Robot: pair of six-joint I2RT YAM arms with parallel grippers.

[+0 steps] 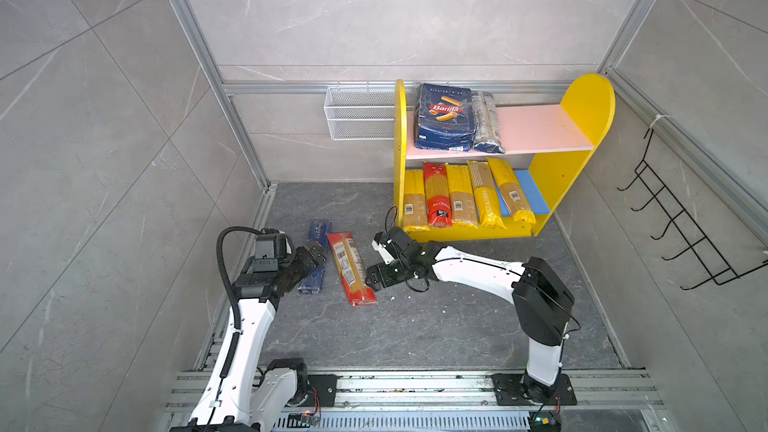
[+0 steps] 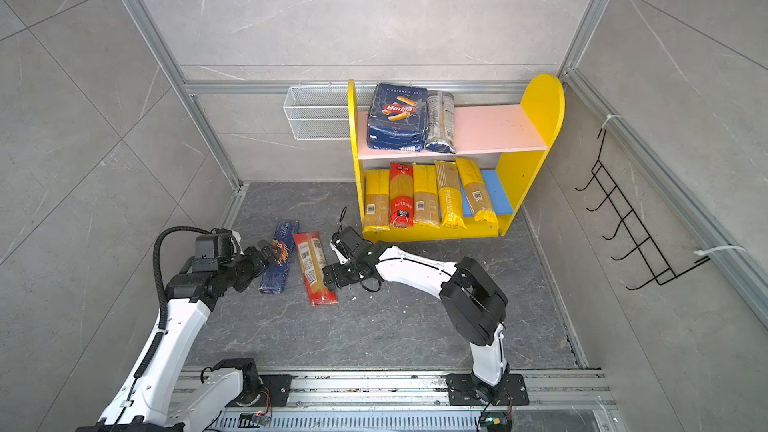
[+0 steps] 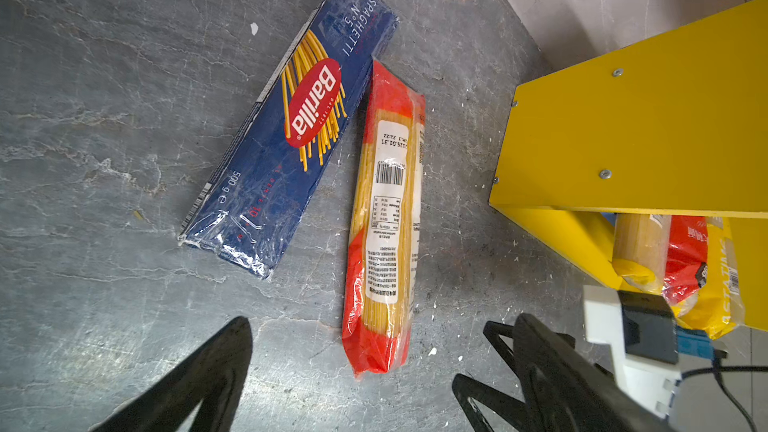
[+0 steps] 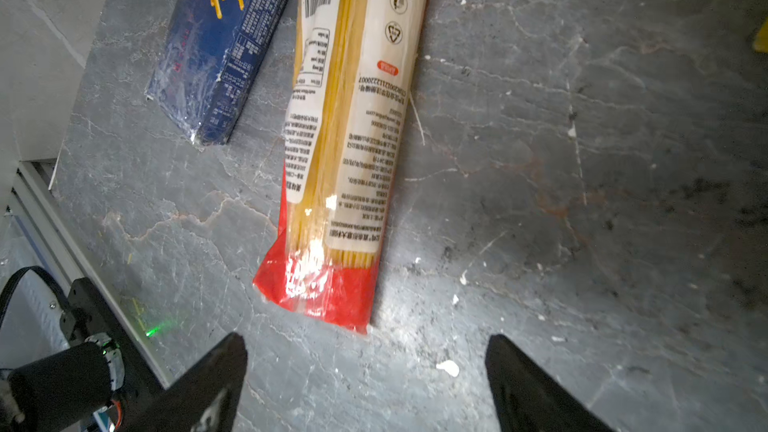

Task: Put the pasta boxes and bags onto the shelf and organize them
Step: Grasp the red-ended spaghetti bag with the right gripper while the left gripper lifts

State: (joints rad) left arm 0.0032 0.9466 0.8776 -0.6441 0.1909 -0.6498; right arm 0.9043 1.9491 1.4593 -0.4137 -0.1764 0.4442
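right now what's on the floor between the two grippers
The red spaghetti bag lies flat between the left gripper and the right gripper, the blue box beside it, nearer the left; both top views show it.

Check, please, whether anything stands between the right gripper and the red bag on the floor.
Nothing visible does. The right gripper is open just short of the red bag, with only bare floor between. The blue box lies on the bag's other side, out of the way.
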